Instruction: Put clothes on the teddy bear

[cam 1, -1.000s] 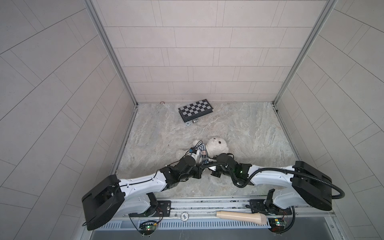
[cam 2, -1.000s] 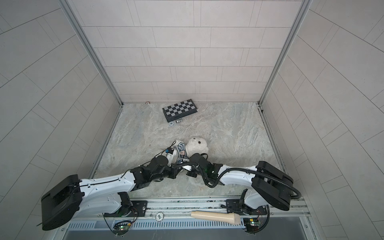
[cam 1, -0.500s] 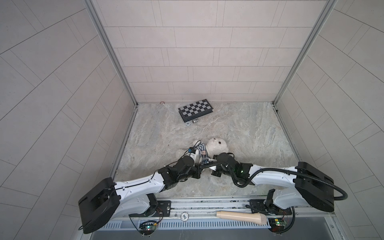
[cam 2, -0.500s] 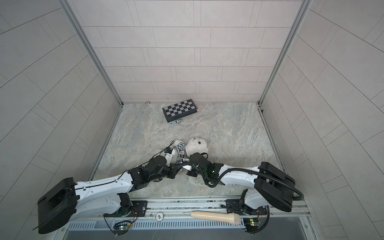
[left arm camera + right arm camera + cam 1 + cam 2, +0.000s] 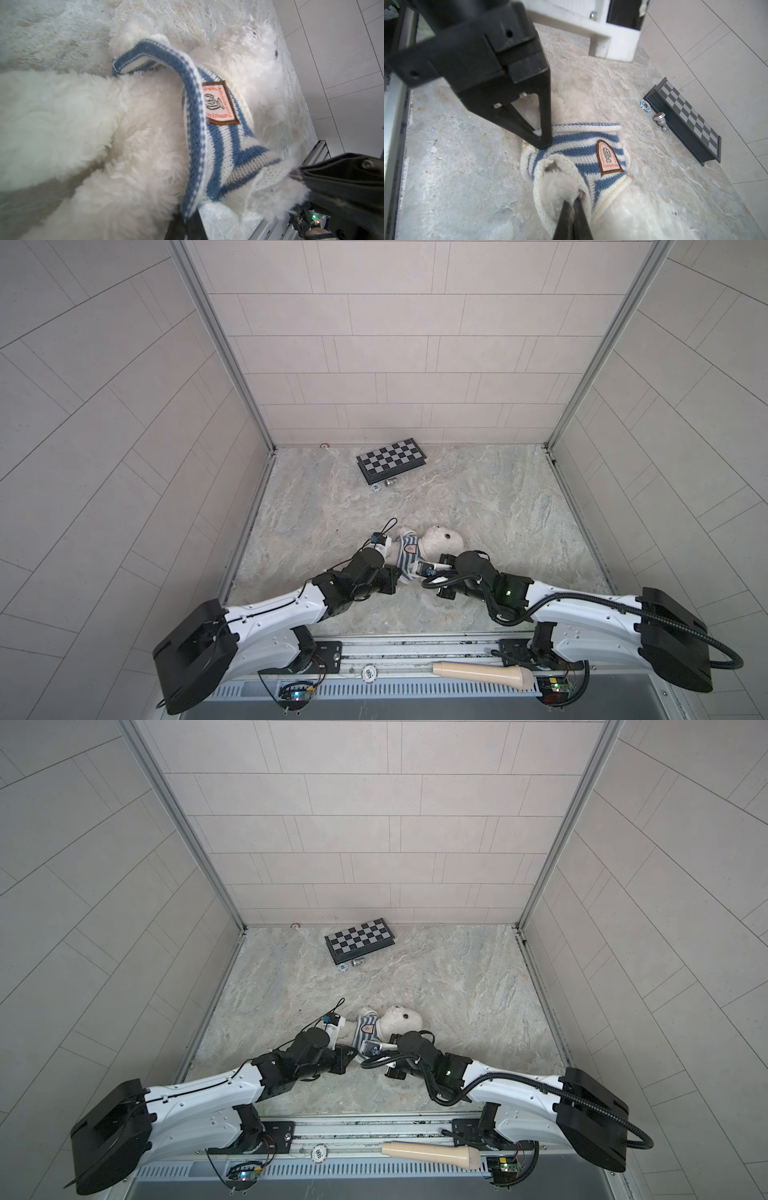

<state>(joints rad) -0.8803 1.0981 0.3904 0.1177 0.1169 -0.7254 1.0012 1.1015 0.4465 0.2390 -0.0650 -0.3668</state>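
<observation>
the teddy bear lies on the marble-patterned bench, near the front edge and about midway across. in both top views its long axis is slanted: the head points to about 2 o'clock and the lower body runs off toward 8 o'clock, under the left arm. a blue-and-white striped shirt sits bunched on its chest and shoulders, with a badge on the shirt front.

the left tool is clenched – its two black fingertips meet on the knitted hem of the shirt, pinching the edge. the right tool is clenched too, with its tips pressed together at the sleeve opening, where white fur pokes out of the cream cuff. it grips the bear's paw there, though i cannot tell whether some cuff is caught with it.

in the top views both pinches are hidden by the wrists and cables. each wrist view shows the other arm's tool: the left wrist view has the right one clamped on the fluffy sleeve end, with belly fur bare below the hem. only the right wrist view shows clearly a silver chess piece and a blue-rimmed chip beside the folded chessboard, which lies toward 11 o'clock from the bear – well apart.
</observation>
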